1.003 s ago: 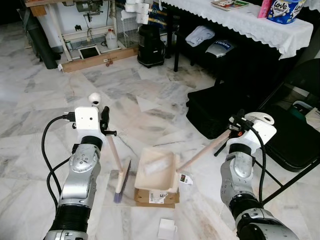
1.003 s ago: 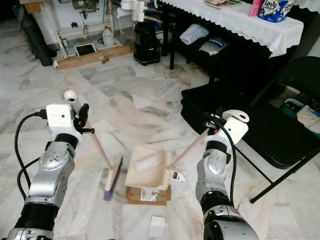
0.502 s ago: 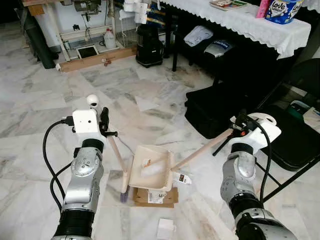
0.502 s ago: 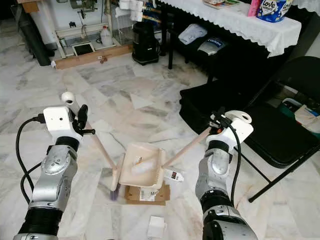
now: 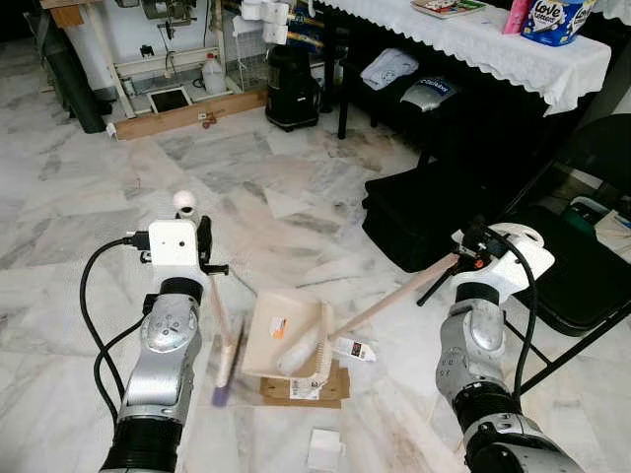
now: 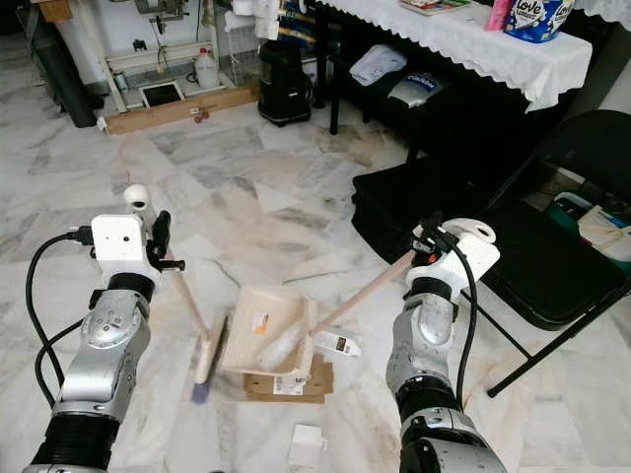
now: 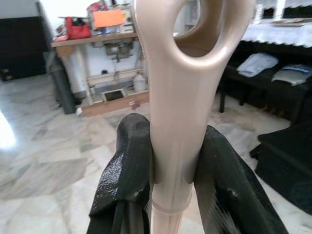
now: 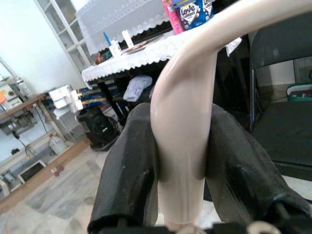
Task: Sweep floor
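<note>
In the left eye view, the dustpan [image 5: 286,333] is now tipped further than half a second ago, its open mouth facing more to the left, and the broom [image 5: 223,347] head lies just beside its left edge. A pale roll and an orange scrap sit inside the pan. The pan stands on a flat brown cardboard [image 5: 301,387] on the marble floor [image 5: 296,207].

In the right eye view, a small white box [image 6: 307,445] lies near the cardboard.

The left wrist view shows the left gripper [image 7: 170,161] with its black, rough fingers pinching the smooth beige broom handle below its hanging loop.

In the right wrist view, the right gripper [image 8: 180,156] is clamped on the curved, glossy dustpan handle.
</note>
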